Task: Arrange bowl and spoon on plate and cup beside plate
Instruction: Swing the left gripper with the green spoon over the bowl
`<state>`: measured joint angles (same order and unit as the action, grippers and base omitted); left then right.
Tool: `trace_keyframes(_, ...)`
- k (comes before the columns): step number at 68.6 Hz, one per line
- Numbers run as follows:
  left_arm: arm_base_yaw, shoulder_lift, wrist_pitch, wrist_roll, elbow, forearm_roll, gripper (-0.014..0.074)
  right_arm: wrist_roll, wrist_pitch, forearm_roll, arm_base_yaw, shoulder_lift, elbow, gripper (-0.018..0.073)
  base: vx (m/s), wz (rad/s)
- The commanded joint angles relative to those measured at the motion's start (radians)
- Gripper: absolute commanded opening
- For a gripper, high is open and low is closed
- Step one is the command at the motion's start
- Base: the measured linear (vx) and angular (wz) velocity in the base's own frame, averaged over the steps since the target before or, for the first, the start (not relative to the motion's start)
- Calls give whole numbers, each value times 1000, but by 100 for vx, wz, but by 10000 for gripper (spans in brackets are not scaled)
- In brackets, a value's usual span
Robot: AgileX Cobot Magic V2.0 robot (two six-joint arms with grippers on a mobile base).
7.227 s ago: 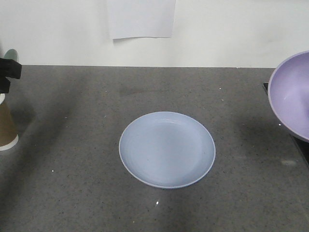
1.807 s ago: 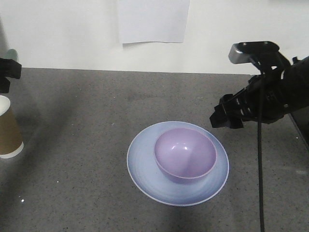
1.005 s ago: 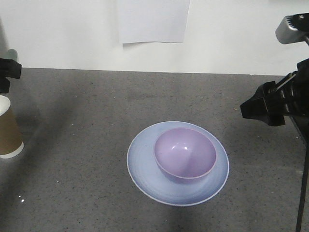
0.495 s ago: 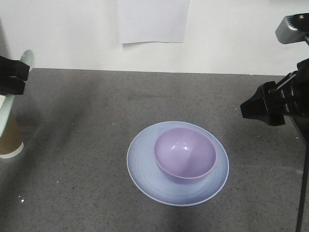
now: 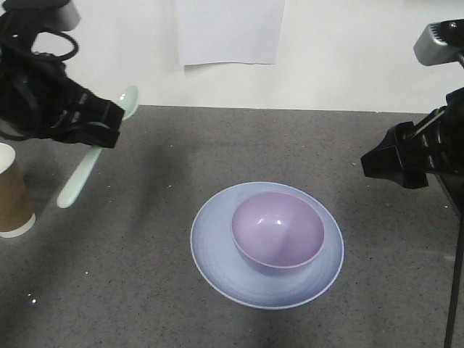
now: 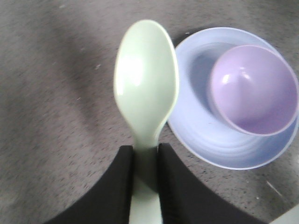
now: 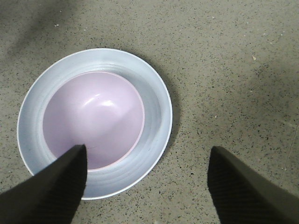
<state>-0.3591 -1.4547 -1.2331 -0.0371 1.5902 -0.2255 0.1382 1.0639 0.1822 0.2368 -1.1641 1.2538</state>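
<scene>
The lavender bowl [image 5: 278, 230] [image 7: 93, 120] sits in the pale blue plate [image 5: 210, 250] [image 7: 156, 109] at the table's middle. My left gripper [image 5: 100, 132] [image 6: 145, 150] is shut on the handle of the mint-green spoon [image 5: 87, 164] [image 6: 146, 79], holding it in the air left of the plate, head pointing away and up. The bowl [image 6: 254, 88] on the plate [image 6: 196, 121] shows right of the spoon head in the left wrist view. The brown paper cup [image 5: 13, 192] stands at the far left edge. My right gripper [image 5: 391, 165] [image 7: 148, 154] hangs open above the table right of the plate, empty.
The table is grey speckled stone [image 5: 217, 145] against a white wall with a sheet of paper [image 5: 230, 30] taped above. A dark edge [image 5: 453, 210] runs along the table's right side under the right arm.
My left arm has swung in from the far left toward the middle, carrying the spoon right, away from the cup. The right arm has stayed where it was after pulling back from the bowl.
</scene>
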Motion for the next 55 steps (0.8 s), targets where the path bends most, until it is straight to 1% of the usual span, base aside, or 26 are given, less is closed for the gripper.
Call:
trace_keyframes(1, -68, -34, -14, -2, 94, 15, -8, 4, -55, 2, -3, 19, 22, 527, 0, 0)
trace_keyframes(12, -165, -144, -19, -2, 172, 55, -8, 4, -55, 3, -3, 19, 22, 528, 0, 0)
trace_keyframes(22, -242, -231, -19, -32, 215, 54, -8, 4, -55, 3, -3, 19, 22, 528, 0, 0)
trace_keyframes(28, -284, -275, -19, -34, 227, 55, -8, 4, -54, 3, -3, 19, 22, 528, 0, 0)
trace_keyframes(43, -357, -345, -18, -62, 229, 54, -8, 3, -55, 4, -3, 19, 22, 528, 0, 0)
trace_keyframes(55, -387, -384, -7, -62, 229, 53, -8, 3, -55, 5, -3, 19, 22, 528, 0, 0)
